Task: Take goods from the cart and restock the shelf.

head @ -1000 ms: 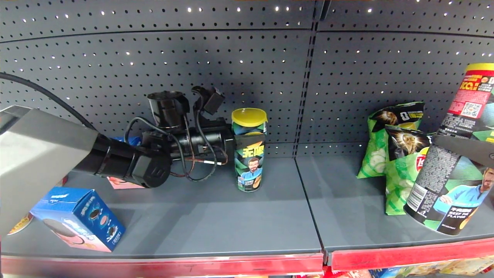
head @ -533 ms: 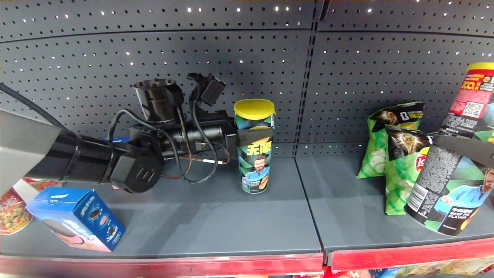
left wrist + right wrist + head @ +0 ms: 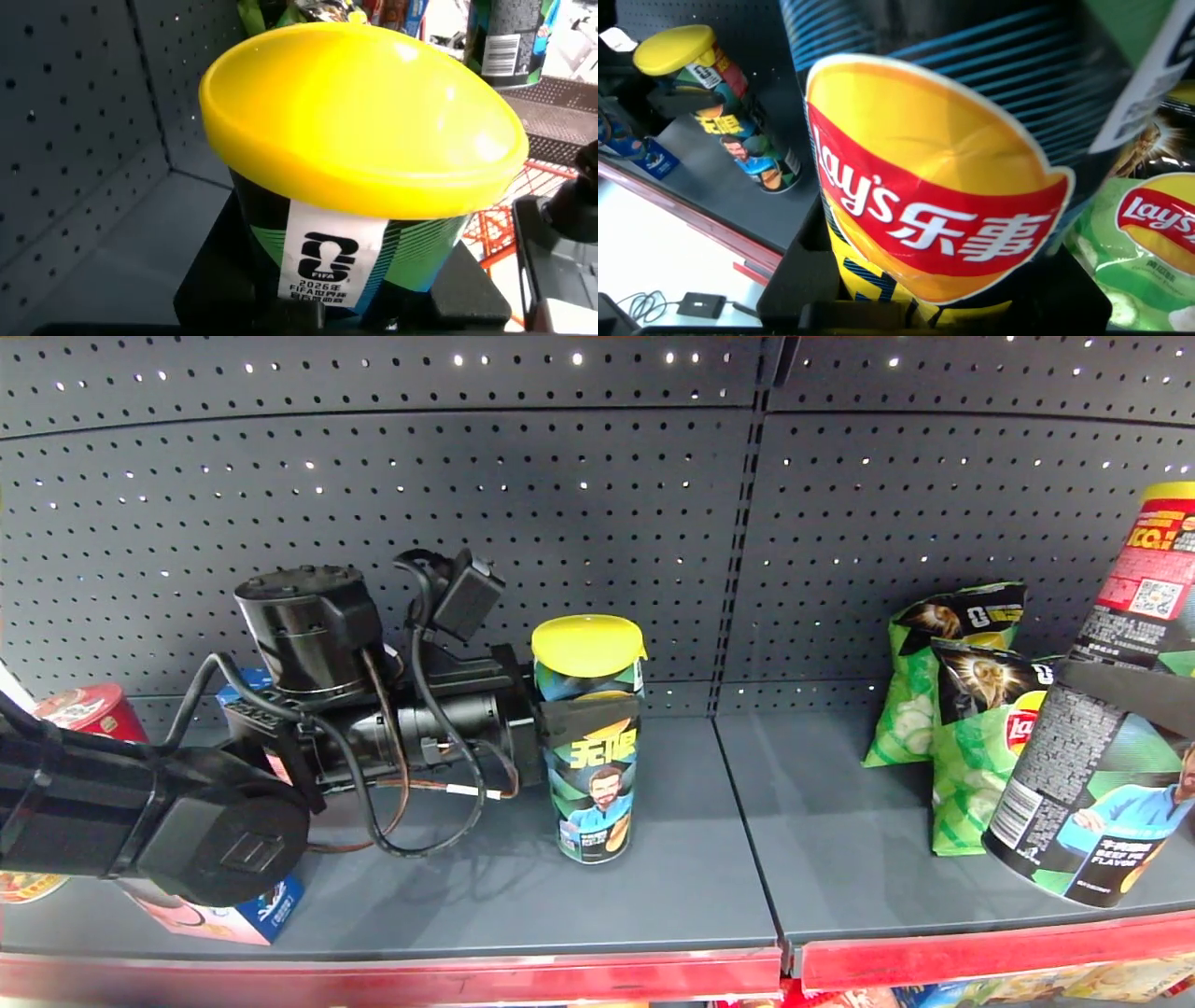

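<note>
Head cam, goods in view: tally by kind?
Chip cans: 2
Chip bags: 2
Blue boxes: 2
Red cups: 2
Total: 8

Left hand point(image 3: 585, 714) around upright can point(image 3: 596, 789)

My head cam: set high, faces forward and slightly down on shelf point(image 3: 672, 896), pegboard point(image 3: 560, 523) square ahead, middle range.

My left wrist cam: tight on yellow-lidded can point(image 3: 355, 121), looks over its lid toward pegboard and shelf deck.

My right wrist cam: pressed close to large can point(image 3: 943, 187), looks past it along shelf.

Overlap: yellow-lidded can point(image 3: 593, 747) point(image 3: 719, 103) in all three views. Large can point(image 3: 1102, 756) and green chip bags point(image 3: 952, 709) point(image 3: 1148, 243) shared by head and right wrist.
</note>
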You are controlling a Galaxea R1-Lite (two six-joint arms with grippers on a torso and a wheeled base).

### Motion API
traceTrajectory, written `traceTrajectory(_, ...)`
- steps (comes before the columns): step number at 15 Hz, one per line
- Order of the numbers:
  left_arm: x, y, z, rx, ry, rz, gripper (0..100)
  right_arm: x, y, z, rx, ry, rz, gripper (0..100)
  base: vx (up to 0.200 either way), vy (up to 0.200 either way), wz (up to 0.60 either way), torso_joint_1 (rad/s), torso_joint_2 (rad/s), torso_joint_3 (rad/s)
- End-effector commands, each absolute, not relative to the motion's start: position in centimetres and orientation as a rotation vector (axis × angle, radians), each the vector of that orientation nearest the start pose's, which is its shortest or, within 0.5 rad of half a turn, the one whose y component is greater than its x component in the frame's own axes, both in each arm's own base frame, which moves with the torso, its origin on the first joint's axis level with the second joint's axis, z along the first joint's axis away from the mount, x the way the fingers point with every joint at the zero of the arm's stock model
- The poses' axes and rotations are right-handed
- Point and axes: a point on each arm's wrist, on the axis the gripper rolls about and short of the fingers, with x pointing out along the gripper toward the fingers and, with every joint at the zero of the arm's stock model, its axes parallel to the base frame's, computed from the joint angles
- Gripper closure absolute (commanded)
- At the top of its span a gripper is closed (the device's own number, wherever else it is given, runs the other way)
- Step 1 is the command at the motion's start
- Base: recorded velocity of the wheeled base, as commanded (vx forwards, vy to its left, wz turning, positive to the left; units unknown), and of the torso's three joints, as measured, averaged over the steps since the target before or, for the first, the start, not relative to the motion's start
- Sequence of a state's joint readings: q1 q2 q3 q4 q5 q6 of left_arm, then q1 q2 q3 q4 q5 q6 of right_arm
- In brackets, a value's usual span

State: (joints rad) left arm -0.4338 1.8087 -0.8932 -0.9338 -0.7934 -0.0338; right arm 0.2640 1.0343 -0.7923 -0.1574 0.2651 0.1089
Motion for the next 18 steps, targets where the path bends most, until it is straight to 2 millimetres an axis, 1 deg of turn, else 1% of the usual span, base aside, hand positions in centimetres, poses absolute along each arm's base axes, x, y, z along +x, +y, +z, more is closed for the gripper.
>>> traceTrajectory(1, 29.0, -15.2, 19.7, -0.038, 0.017, -1.226, 100, 12.9, 4.1, 28.0, 0.106, 0.117, 0.527, 100, 0.0, 0.0, 0.0, 0.0, 0.0, 0.0)
traceTrajectory(4, 28.7, -14.9, 19.7, -0.05, 0.013, -1.223, 100, 12.9, 4.1, 28.0, 0.105, 0.115, 0.522, 100, 0.0, 0.0, 0.0, 0.0, 0.0, 0.0)
traceTrajectory(6, 27.9, -14.7, 19.6, -0.074, 0.037, -1.226, 100, 12.9, 4.1, 27.9, 0.105, 0.12, 0.52, 100, 0.0, 0.0, 0.0, 0.0, 0.0, 0.0)
traceTrajectory(11, 26.6, -14.3, 17.8, -0.087, 0.052, -1.234, 100, 13.0, 4.1, 27.7, 0.105, 0.124, 0.519, 100, 0.0, 0.0, 0.0, 0.0, 0.0, 0.0)
traceTrajectory(13, 26.0, -14.7, 17.1, -0.089, 0.063, -1.255, 100, 12.9, 4.0, 27.8, 0.105, 0.123, 0.517, 100, 0.0, 0.0, 0.0, 0.0, 0.0, 0.0)
traceTrajectory(18, 26.5, -15.1, 17.1, -0.087, 0.057, -1.26, 100, 12.6, 3.9, 27.6, 0.105, 0.123, 0.516, 100, 0.0, 0.0, 0.0, 0.0, 0.0, 0.0)
